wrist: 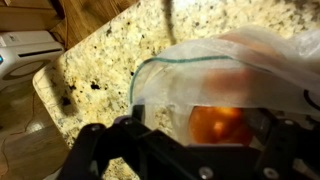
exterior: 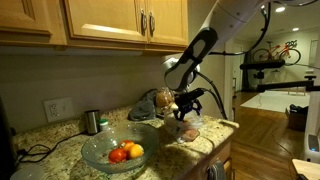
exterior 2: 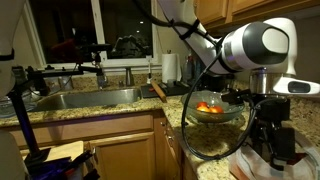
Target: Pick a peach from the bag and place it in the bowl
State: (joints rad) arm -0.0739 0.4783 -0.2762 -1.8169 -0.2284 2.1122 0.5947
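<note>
The fingers (wrist: 100,150) are spread wide just above the bag (wrist: 175,80) on the tabletop (wrist: 100,50). A peach (wrist: 218,125) lies inside the bag, straight below and between them, so I think the approach is downward.

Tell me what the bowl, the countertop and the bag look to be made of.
Bowl: clear glass, glossy; the fruit inside shows through its wall.
Countertop: polished stone, likely granite; speckled tan with dark grains.
Bag: probably thin, cloudy plastic film; it is wrinkled, and an orange fruit shows through it.
</note>
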